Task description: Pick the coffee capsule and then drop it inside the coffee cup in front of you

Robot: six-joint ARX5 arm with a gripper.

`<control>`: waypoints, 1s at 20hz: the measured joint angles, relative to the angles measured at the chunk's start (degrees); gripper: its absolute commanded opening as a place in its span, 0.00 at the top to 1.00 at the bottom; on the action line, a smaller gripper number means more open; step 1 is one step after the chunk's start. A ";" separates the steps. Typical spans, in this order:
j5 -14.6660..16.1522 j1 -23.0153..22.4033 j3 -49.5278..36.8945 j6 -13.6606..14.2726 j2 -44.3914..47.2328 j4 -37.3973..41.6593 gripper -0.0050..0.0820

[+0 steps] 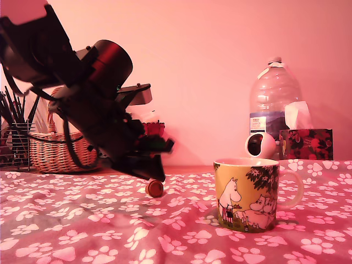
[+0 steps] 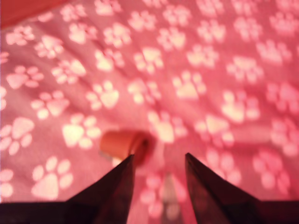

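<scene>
The coffee capsule [image 1: 154, 188] lies on its side on the paw-print cloth [image 1: 82, 231] that covers the counter, its dark round end facing the exterior camera. In my wrist view it is a peach-tan blur just past one of my fingertips [image 2: 127, 164], off to that finger's side and not between the two. My gripper [image 2: 159, 161] is open, its dark fingers spread with only cloth showing in the gap, and it grips nothing. In the exterior view my arm [image 1: 93, 104] slants down from the upper left, with the gripper's tip just above the capsule; whether it touches I cannot tell.

The coffee cup [image 1: 247, 193], yellow with white cartoon figures and a dark tree, stands upright on the cloth well to the exterior view's right of the capsule, handle pointing right. Behind it are a white ball-shaped thing [image 1: 260, 146] with a dark hole, a large clear water bottle [image 1: 273, 96] and a floral tissue box [image 1: 306, 144]. At the far left stand a wicker basket [image 1: 52, 151] and a wire holder of pens [image 1: 14, 137].
</scene>
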 measured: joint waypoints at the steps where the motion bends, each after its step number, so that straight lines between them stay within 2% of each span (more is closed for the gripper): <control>1: 0.24 0.00 0.00 0.31 -0.48 -1.07 0.60; 10: 0.37 0.00 0.04 -0.85 -2.27 -0.96 0.59; 11: 0.37 0.00 0.04 -1.46 -2.27 -1.03 0.54; 12: 0.39 0.00 0.04 -1.49 -2.27 -1.01 0.44; 13: 0.37 0.02 0.04 -4.26 -2.27 -0.96 0.32; 14: 0.37 0.13 0.04 -4.83 -2.27 -0.70 0.22; 15: 0.37 0.46 0.04 -10.38 -2.27 -0.20 0.18; 17: -0.22 0.92 0.04 -18.12 -2.27 0.57 0.18; 18: -0.33 1.31 0.04 -19.04 -2.27 0.66 0.18; 19: -0.35 1.86 0.04 -22.67 -2.27 0.66 0.18; 20: -0.48 2.38 0.04 -24.39 -2.27 0.70 0.18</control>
